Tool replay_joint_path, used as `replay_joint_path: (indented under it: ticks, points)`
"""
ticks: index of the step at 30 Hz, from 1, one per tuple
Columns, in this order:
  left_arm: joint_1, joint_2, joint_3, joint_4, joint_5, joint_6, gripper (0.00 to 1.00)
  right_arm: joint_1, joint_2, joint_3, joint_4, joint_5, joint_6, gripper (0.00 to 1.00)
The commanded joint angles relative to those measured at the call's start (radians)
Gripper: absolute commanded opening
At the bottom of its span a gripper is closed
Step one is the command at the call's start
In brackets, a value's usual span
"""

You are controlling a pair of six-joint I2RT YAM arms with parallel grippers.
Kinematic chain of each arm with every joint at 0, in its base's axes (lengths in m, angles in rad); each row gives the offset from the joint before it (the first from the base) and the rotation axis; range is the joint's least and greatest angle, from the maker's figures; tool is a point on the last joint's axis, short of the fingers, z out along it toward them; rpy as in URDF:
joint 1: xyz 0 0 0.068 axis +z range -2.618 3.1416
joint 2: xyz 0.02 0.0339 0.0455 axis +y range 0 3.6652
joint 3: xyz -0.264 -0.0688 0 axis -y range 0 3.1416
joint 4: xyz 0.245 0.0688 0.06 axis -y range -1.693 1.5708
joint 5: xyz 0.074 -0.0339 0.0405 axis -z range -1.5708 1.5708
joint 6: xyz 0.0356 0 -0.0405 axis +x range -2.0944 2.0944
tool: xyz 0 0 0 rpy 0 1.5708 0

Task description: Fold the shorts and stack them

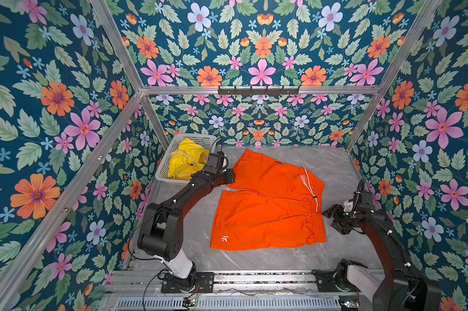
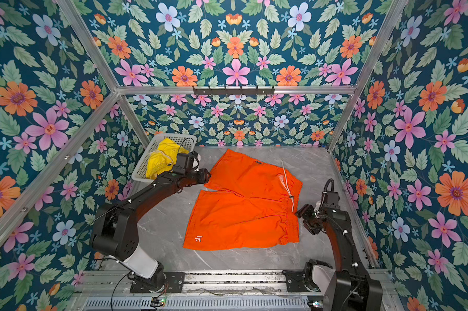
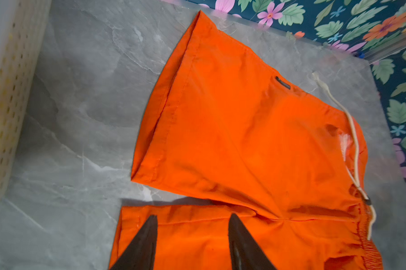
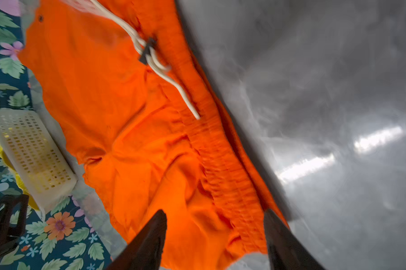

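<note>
The orange shorts [image 1: 267, 204] lie spread flat in the middle of the grey marble-look tabletop [image 1: 335, 167], seen in both top views with the elastic waistband [image 1: 317, 215] toward the right side and the two legs pointing left. The far leg angles off toward the back wall and carries a small dark tag [image 1: 278, 162]. The near leg lies straighter and shows a small white logo [image 1: 224, 238] at its near left corner. A whitish drawstring [image 1: 309, 183] runs along the waistband, and its far end trails onto the bare table. The yellow shorts [image 1: 185, 161] sit crumpled inside the white perforated basket [image 1: 197, 138] at the back left corner, just beside the far orange leg. The left gripper [image 1: 229, 177] is at the leg hems, close to the gap between the two legs. In its wrist view the left gripper [image 3: 192, 236] has its dark fingers [image 3: 148, 243] spread apart over the near leg's hem, with nothing pinched between them; whether the tips touch the cloth cannot be told. The right gripper [image 1: 327, 216] is just beside the waistband on the right. In its wrist view, which is somewhat blurred, the right gripper [image 4: 213, 233] also stands spread, the gathered waistband showing between its fingers [image 4: 150, 240] and no fabric clamped. Floral wallpaper [image 1: 52, 121] on an aluminium frame [image 1: 254, 89] encloses the table.
</note>
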Motion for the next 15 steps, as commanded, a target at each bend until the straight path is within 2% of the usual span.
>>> replay_joint_path:
  ticks: [1, 7, 10, 15]
  points:
    - [-0.044, -0.044, -0.056, -0.027, 0.025, -0.021, 0.51, -0.006, -0.060, -0.042, -0.128, 0.003, 0.114, 0.66]
    - [-0.070, -0.083, -0.180, 0.009, 0.014, -0.071, 0.50, -0.005, -0.127, -0.152, -0.130, -0.048, 0.171, 0.66]
    - [-0.078, -0.096, -0.217, 0.034, 0.019, -0.089, 0.50, 0.002, -0.146, -0.207, -0.094, -0.101, 0.199, 0.64]
    - [-0.085, -0.106, -0.261, 0.081, 0.020, -0.114, 0.49, 0.010, -0.143, -0.257, -0.008, -0.113, 0.210, 0.62]
